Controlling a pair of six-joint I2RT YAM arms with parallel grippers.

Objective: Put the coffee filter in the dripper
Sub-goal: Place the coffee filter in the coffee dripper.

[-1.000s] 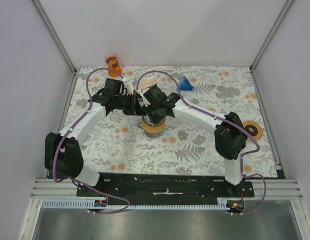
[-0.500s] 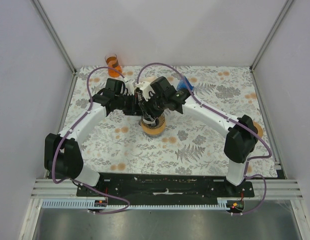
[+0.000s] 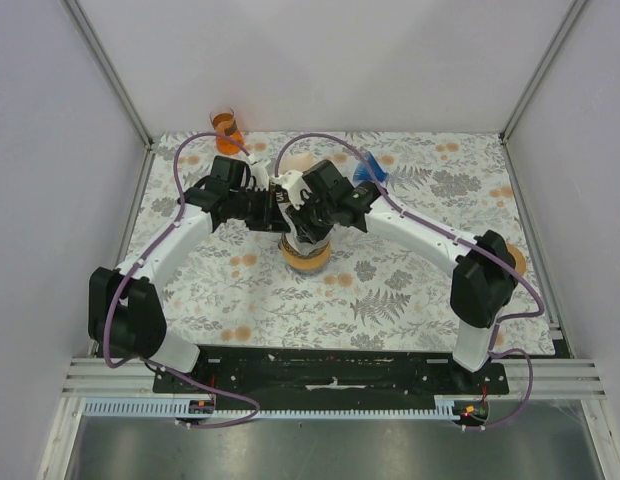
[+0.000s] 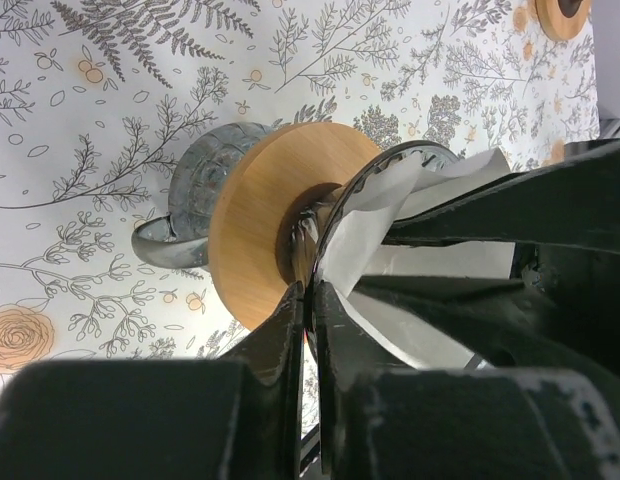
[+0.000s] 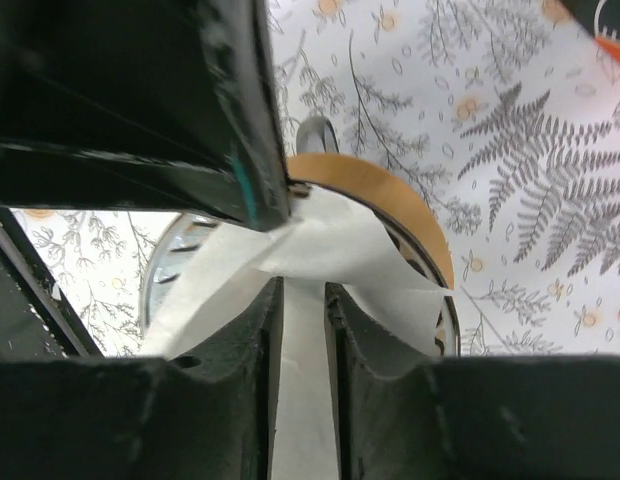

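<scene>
Floral tabletop [image 3: 410, 290], and both your arms are crowded over its middle, right above the dripper [image 3: 306, 256]. It's perched on a grey cup [image 4: 190, 190], with its wooden collar turned to the left wrist camera. Your left hand [image 4: 306, 292] is clenched on the dripper's thin rim. My read: that's bracing it so it can't tip while the paper goes in. The coffee filter [image 5: 330, 245] is partly down inside the cone, white folds fanning above the rim. Your right hand [image 5: 302, 300] straddles one fold, but I can't tell whether it's pinching that paper or only touching it. The filter looks creased, not seated yet.
</scene>
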